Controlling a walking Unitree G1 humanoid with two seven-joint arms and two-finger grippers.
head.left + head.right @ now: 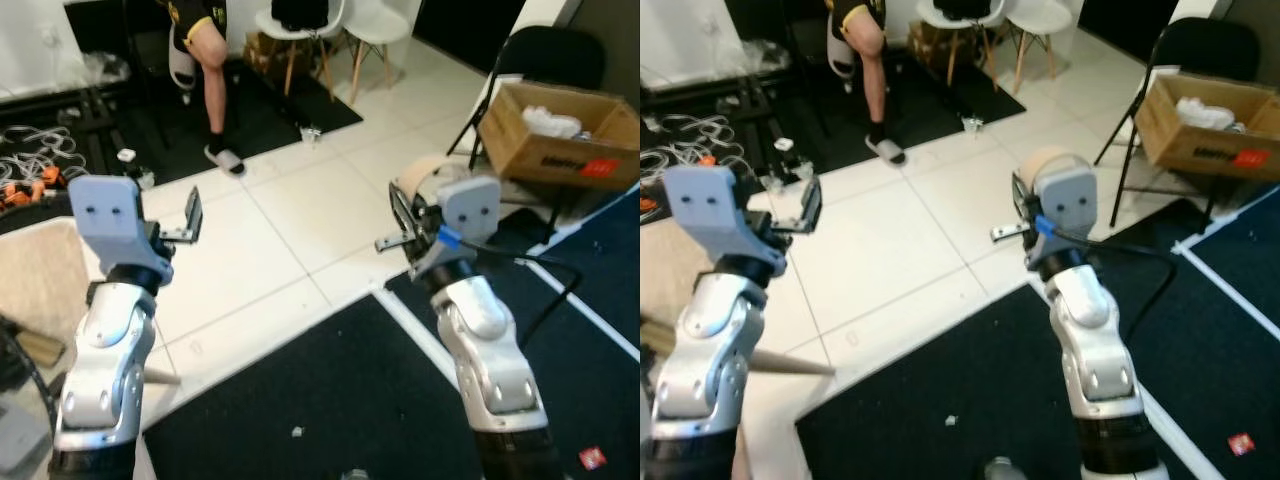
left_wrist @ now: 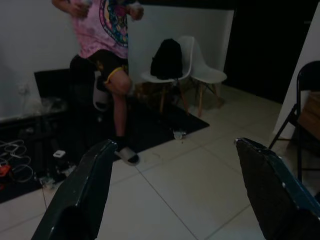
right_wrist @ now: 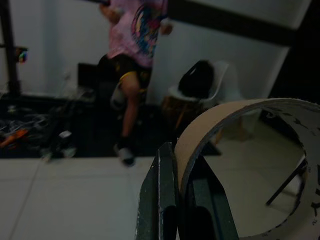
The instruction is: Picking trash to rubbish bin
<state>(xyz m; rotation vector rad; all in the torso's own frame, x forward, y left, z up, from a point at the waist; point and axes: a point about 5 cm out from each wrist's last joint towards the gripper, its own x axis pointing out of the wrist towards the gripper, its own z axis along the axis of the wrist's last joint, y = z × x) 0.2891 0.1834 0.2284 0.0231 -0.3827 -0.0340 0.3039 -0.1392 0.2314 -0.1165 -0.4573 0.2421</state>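
My right gripper (image 1: pixel 397 222) is raised in front of me, shut on the rim of a brown cardboard ring (image 1: pixel 420 174). The right wrist view shows the ring's wall (image 3: pixel 235 112) pinched between the two black fingers (image 3: pixel 162 200). My left gripper (image 1: pixel 190 215) is held up at the left, open and holding nothing, with its fingers (image 2: pixel 85 190) spread wide. An open cardboard box (image 1: pixel 560 135) with white stuff inside rests on a black folding chair at the far right. A red wrapper (image 1: pixel 592 458) and a small white scrap (image 1: pixel 297 432) lie on the black mat (image 1: pixel 330 390).
A person (image 1: pixel 205 40) sits at the back by a dark rug. White chairs (image 1: pixel 375 25) stand behind, one bearing a black bag. A small object (image 1: pixel 312 132) sits at the edge of the white tiles. Cables (image 1: pixel 30 150) litter the far left floor.
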